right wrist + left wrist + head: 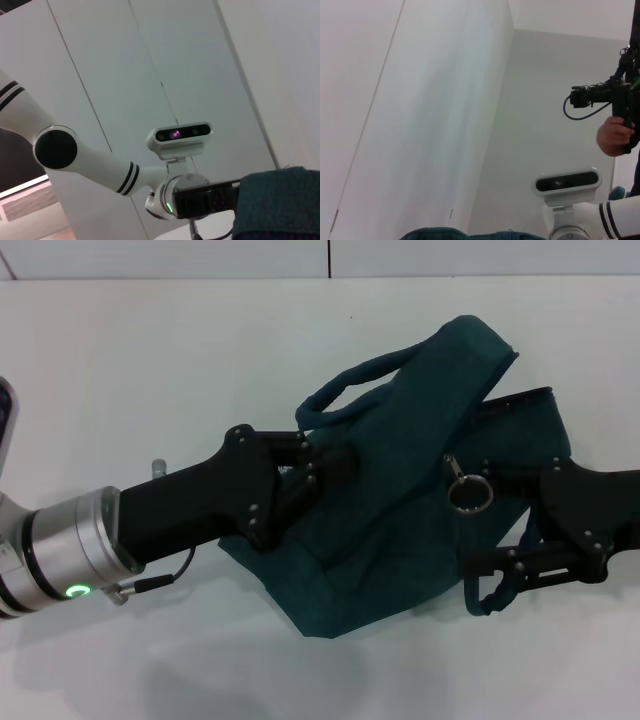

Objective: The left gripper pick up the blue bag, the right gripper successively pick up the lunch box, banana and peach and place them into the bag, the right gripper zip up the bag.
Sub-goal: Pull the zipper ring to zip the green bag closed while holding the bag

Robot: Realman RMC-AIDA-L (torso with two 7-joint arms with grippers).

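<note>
We see blue bag [400,490] held up above mid-table, long axis diagonal. Left gripper [305,472] clamped on bag's handle side. Right gripper [520,560] nearer zipper pull ring [470,492], open beside strap; holding nothing.

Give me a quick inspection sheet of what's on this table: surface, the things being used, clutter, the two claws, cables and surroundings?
Surface: white table, bare where it shows.
Job's things: blue bag held up by the left gripper, its loop handle toward the far side, a metal zipper ring on top. Lunch box, banana and peach: nothing seen.
Clutter: nothing seen.
Grippers: left gripper at the bag's near-left edge, shut on the fabric; right gripper at the bag's right side, by a dark strap; it is open, holding nothing.
Cables: thin black cable looping under the left wrist.
Surroundings: white walls; the robot's wrist cameras; a person's hand holding a camera rig.
</note>
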